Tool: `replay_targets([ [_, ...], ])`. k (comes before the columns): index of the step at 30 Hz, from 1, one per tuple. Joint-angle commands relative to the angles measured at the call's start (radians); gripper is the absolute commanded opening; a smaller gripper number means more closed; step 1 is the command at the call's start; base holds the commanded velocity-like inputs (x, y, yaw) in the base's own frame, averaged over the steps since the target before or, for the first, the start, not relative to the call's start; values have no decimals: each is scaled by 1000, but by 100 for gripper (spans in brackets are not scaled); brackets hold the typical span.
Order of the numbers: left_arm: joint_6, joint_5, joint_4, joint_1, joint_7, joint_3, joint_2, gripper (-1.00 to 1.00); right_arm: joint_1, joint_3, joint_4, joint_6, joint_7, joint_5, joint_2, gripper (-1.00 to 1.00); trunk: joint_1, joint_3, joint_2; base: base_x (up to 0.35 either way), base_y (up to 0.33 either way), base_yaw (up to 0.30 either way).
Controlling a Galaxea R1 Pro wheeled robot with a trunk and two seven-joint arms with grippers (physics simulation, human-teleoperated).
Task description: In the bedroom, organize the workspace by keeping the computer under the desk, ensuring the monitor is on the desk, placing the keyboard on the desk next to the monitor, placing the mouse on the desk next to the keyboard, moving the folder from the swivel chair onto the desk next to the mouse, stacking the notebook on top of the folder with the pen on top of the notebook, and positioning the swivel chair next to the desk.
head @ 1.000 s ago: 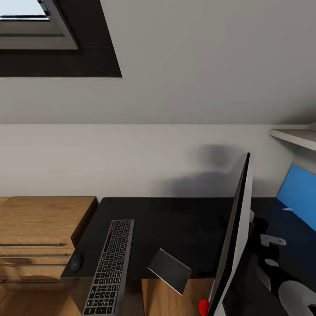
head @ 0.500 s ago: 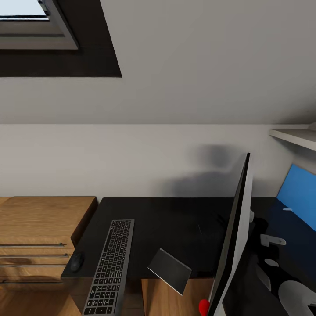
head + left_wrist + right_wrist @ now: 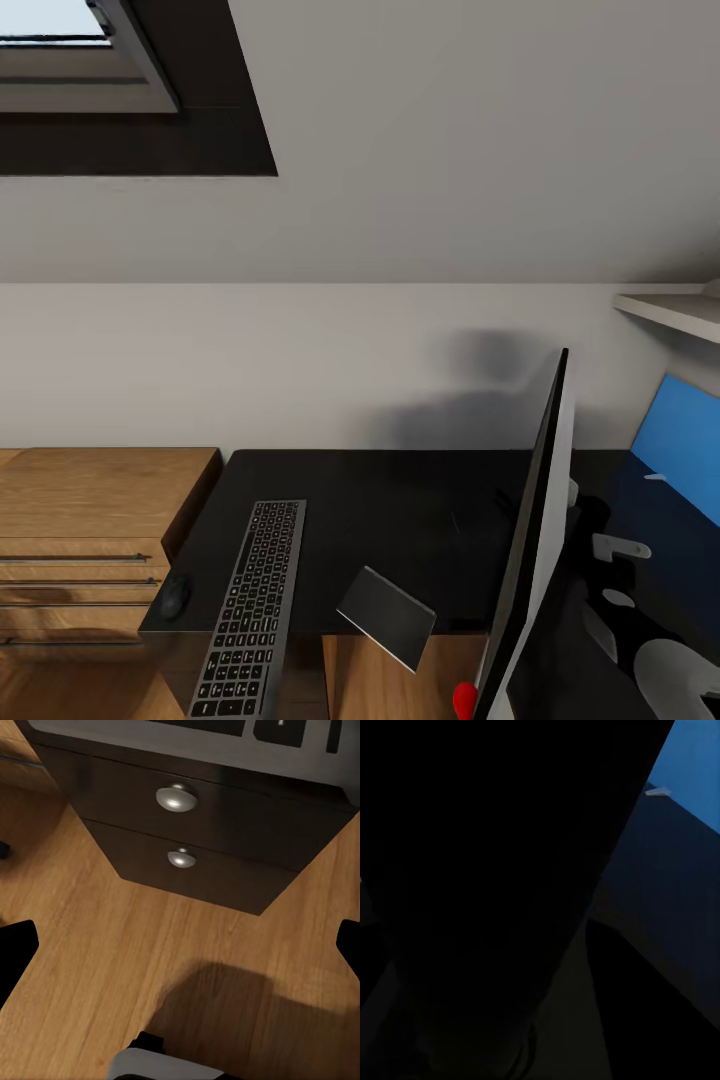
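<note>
Nothing in the head view has visibly changed.

Keyboard [image 3: 248,608] and monitor [image 3: 530,560] cut off at head view's bottom edge.

You have even, soft light across the head view: the pale wall [image 3: 420,230] is clean and bright, with no glare. A blurred grey shadow sits on that wall just above and left of the monitor [image 3: 535,540], fading at its edges. The black desk [image 3: 400,510] beside the monitor reads very dark, with little surface detail. The skylight [image 3: 60,25], well up and left of the monitor, is nearly blown out white. In your left wrist view the wooden floor [image 3: 97,945] is warmly lit and sharp, carrying a broad soft shadow. Your right wrist view is almost wholly black, apart from a bright blue panel [image 3: 694,772].
</note>
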Motion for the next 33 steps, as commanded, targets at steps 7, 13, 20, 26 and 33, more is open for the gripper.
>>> replay_targets([
  [7, -7, 11, -1, 0, 4, -4, 1, 100, -2, -1, 0, -5, -2, 4, 0, -100, 1, -2, -2, 0, 0, 0],
  [13, -8, 11, -1, 0, 4, -4, 1, 100, -2, -1, 0, -5, -2, 4, 1, -100, 1, -2, -2, -44, 0, 0],
  [20, -7, 11, -1, 0, 4, -4, 1, 100, -2, -1, 0, -5, -2, 5, 1, -100, 1, -2, -2, -289, 0, 0],
  [26, -6, 11, -1, 0, 3, -4, 1, 100, -2, 1, 0, -10, -2, 6, 1, -100, 1, -2, -2, -334, 0, 0],
  [33, -6, 11, -1, 0, 2, -3, 1, 100, -2, 1, 0, -10, -2, 6, 1, -100, 1, -2, -2, -334, 9, 0],
])
